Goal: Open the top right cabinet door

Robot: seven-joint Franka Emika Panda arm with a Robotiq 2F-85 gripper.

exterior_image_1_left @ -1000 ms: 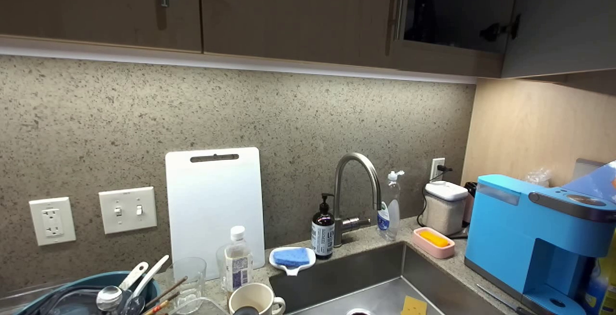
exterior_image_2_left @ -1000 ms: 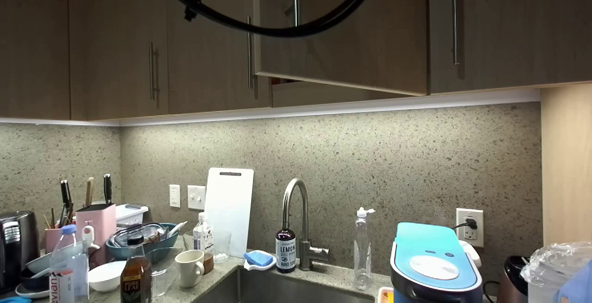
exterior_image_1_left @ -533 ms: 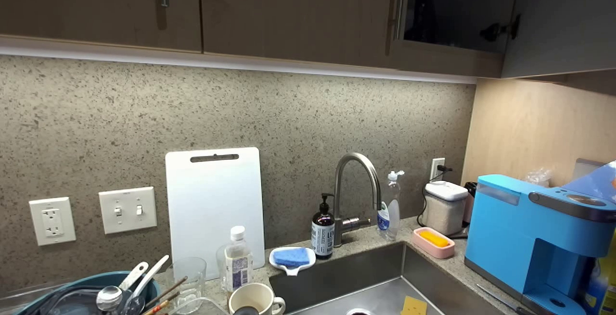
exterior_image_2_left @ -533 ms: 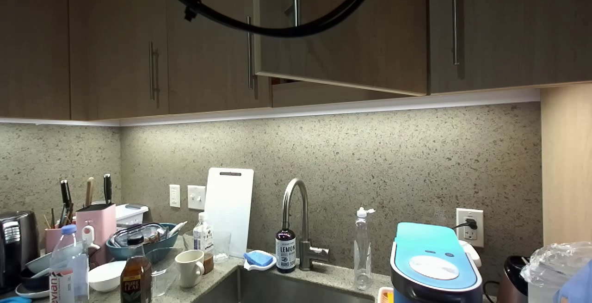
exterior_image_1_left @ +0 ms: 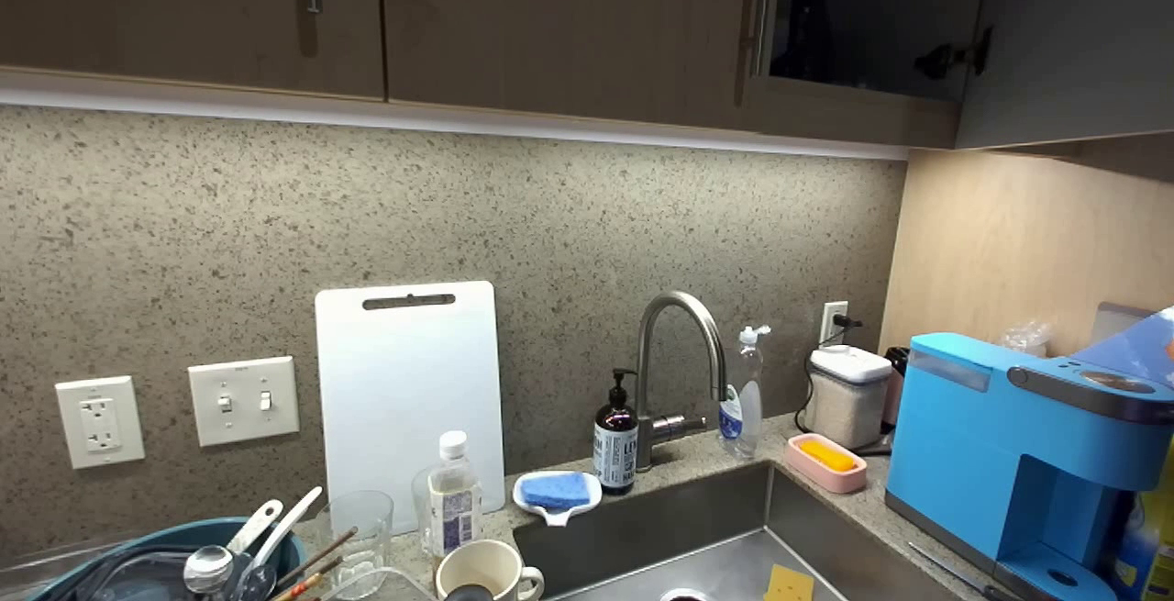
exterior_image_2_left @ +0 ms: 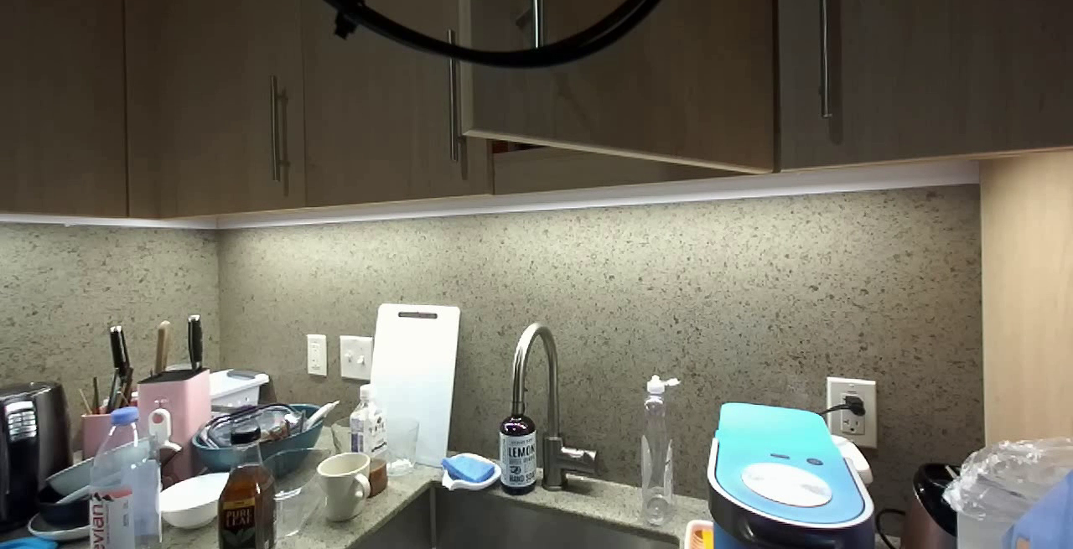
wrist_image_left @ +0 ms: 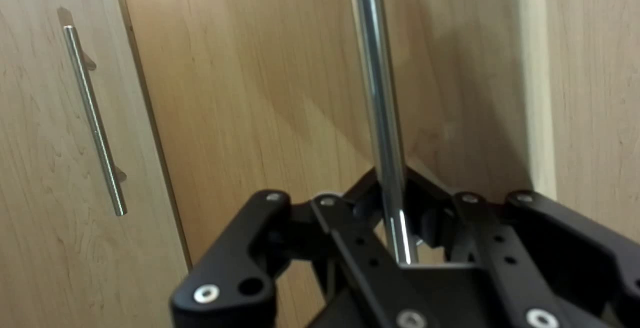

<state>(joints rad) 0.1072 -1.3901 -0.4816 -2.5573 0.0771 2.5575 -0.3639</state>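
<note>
Wrist view: hand closed around the bar handle; cabinet door ajar as before.

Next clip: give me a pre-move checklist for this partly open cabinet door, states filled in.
1. Cabinet door swung off its frame: ok.
2. Open wide: not ok, it looks only partway.
3. Fingers shut around the bar handle: ok.
4. Grip firm enough to pull: cannot tell.
5. Neighbouring door at its left shut: ok.
6. Black cable clear of the cabinet door: cannot tell; it crosses in front in an exterior view.
</note>
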